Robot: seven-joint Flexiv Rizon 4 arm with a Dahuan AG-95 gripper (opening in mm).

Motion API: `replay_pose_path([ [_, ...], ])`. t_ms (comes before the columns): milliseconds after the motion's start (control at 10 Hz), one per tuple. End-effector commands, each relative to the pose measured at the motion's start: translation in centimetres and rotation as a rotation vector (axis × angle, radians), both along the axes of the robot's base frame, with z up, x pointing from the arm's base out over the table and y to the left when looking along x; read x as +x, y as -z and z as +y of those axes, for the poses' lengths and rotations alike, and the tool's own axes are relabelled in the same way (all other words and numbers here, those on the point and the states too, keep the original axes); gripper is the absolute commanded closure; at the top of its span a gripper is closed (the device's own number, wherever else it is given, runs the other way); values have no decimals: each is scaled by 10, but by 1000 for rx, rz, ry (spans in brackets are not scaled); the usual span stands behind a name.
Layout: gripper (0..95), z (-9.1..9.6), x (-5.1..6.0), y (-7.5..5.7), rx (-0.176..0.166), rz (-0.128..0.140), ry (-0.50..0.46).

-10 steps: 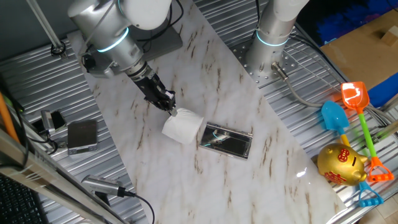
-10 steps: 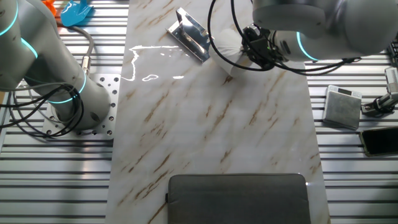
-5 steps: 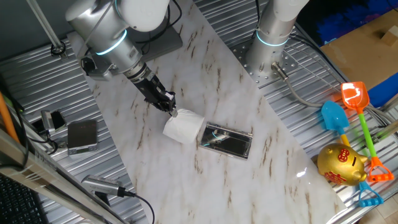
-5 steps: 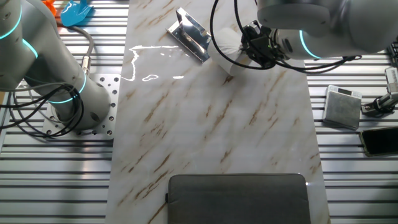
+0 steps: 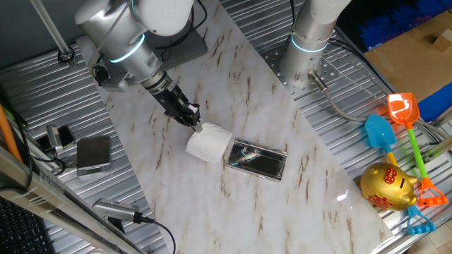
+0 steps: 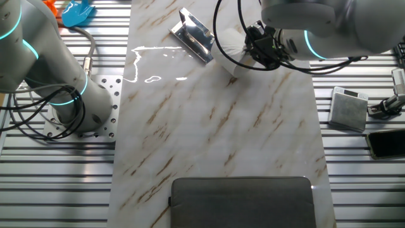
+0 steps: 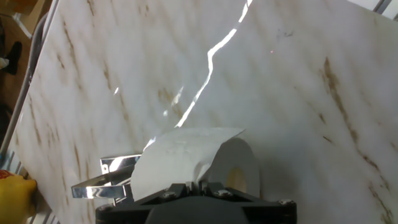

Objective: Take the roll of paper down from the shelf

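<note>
The roll of paper (image 5: 208,144) lies on its side on the marble table, against the left end of the shelf (image 5: 258,161), a low stand with a dark glossy top. My gripper (image 5: 196,125) reaches down from the upper left and is shut on the roll's edge. In the other fixed view the roll (image 6: 229,47) sits right of the shelf (image 6: 193,34), with the gripper (image 6: 243,58) on it. In the hand view the roll (image 7: 211,155) has a loose flap raised, the fingertips (image 7: 186,188) pinch its wall, and the shelf (image 7: 106,182) shows at lower left.
A second arm's base (image 5: 304,60) stands at the back right. Plastic shovels (image 5: 404,113) and a gold piggy bank (image 5: 387,185) lie to the right. A small grey box with cables (image 5: 93,154) is on the left. A large dark grey plate (image 6: 243,201) lies at the table's far end.
The gripper and the roll have shifted very slightly over the first half second. Since then nothing has visibly moved.
</note>
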State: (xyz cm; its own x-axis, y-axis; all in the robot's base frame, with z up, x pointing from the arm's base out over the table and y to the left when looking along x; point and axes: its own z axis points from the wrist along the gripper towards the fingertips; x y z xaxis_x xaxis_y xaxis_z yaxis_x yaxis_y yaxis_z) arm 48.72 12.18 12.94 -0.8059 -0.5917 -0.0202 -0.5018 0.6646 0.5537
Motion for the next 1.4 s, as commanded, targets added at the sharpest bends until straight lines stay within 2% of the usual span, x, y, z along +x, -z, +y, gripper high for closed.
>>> replay_pose_path([
  [100,950,0,0,0,23,-3,-6],
  [300,950,0,0,0,48,1,-29],
  [700,950,0,0,0,69,-7,-92],
  [900,950,0,0,0,75,-10,-107],
  [1400,950,0,0,0,64,-4,-90],
])
